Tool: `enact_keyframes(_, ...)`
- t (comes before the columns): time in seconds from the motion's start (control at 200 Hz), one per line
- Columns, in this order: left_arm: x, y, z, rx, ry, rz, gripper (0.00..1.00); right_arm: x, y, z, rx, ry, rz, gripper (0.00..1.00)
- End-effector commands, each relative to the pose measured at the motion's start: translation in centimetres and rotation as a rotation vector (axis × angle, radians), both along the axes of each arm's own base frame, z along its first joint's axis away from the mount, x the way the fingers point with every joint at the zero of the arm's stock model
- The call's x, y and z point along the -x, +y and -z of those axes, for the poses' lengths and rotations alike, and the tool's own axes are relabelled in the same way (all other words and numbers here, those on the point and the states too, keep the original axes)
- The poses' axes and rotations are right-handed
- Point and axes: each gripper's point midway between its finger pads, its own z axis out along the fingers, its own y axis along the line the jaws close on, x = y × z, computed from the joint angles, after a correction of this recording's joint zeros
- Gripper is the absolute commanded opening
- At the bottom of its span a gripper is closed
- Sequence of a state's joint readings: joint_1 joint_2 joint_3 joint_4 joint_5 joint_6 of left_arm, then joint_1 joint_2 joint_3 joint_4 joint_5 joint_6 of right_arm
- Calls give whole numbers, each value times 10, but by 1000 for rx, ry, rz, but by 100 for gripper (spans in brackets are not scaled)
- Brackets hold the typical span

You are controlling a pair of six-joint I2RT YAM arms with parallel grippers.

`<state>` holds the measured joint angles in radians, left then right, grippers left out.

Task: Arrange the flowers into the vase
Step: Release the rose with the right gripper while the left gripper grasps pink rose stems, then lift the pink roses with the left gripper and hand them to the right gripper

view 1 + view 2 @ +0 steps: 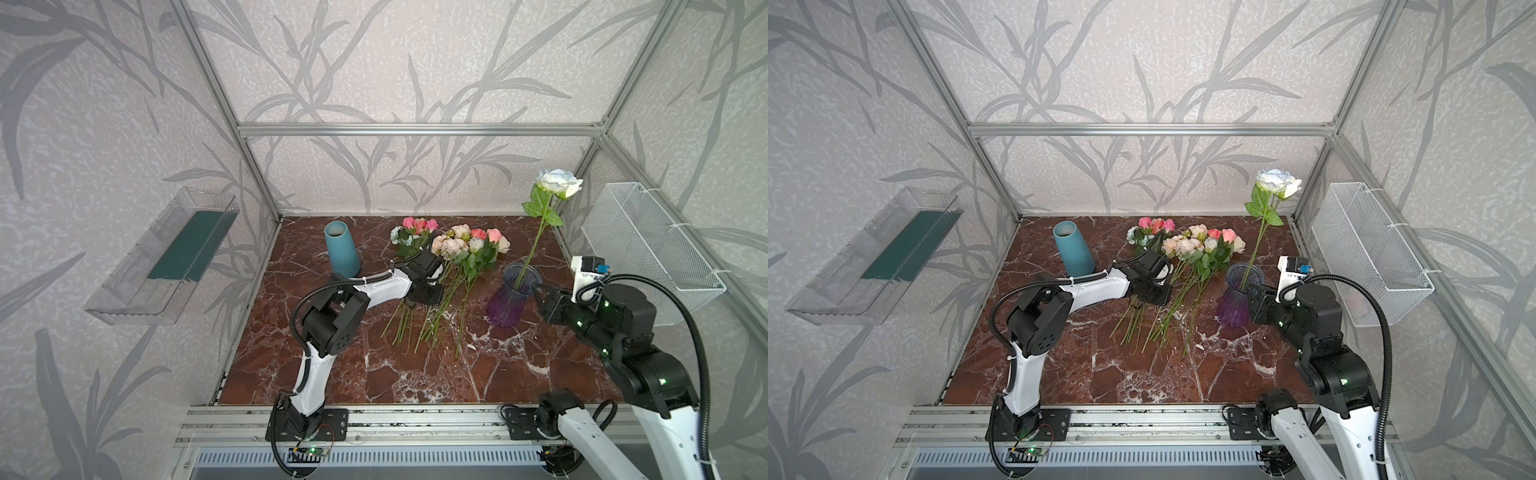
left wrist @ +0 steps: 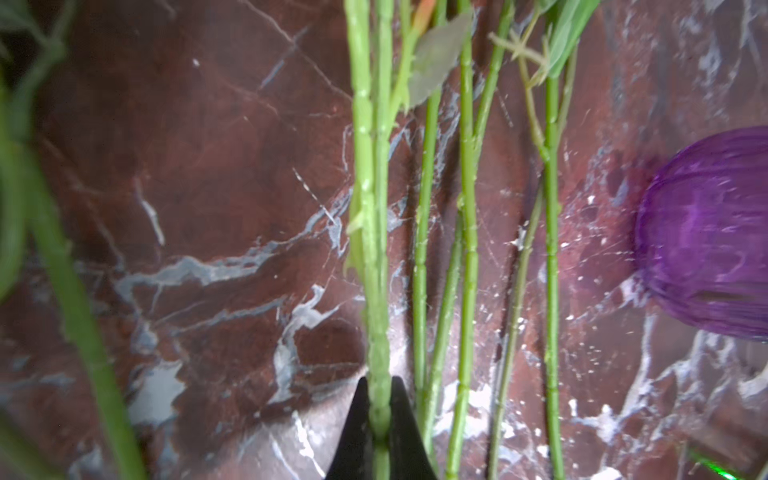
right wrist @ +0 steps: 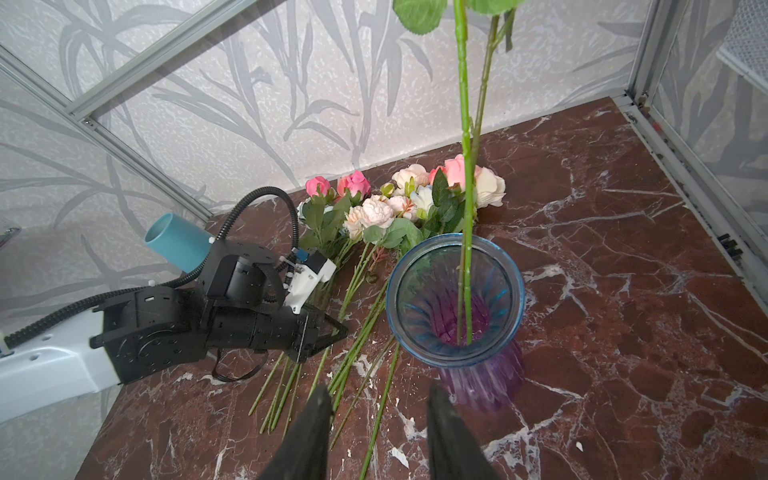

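A purple glass vase [image 1: 510, 300] [image 1: 1239, 300] [image 3: 455, 299] with a blue rim stands upright on the marble table, one white rose [image 1: 557, 183] [image 1: 1278, 183] standing in it. The other flowers [image 1: 457, 249] [image 1: 1192, 249] [image 3: 395, 208], pink, coral and cream, lie in a loose bunch left of the vase, stems toward the front. My left gripper [image 2: 379, 384] [image 1: 415, 301] is low over those stems and shut on one green stem [image 2: 376, 291]. Just right of the vase, my right gripper [image 3: 376, 395] [image 1: 537, 291] stands open with nothing between its fingers.
A teal tapered vessel [image 1: 341, 249] [image 1: 1073, 249] stands at the back left of the table. A clear plastic bin [image 1: 162, 257] hangs on the left wall and a white wire basket [image 1: 652, 249] on the right wall. Aluminium frame posts edge the table.
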<state>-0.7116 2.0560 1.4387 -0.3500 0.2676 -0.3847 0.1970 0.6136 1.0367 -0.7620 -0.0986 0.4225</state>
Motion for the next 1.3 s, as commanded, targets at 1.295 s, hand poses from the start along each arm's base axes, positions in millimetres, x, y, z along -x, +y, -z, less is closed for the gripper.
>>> enact_keyframes(1.295, 93, 19, -296, 782, -622, 231, 0, -49, 197, -71, -99, -137, -449, 50)
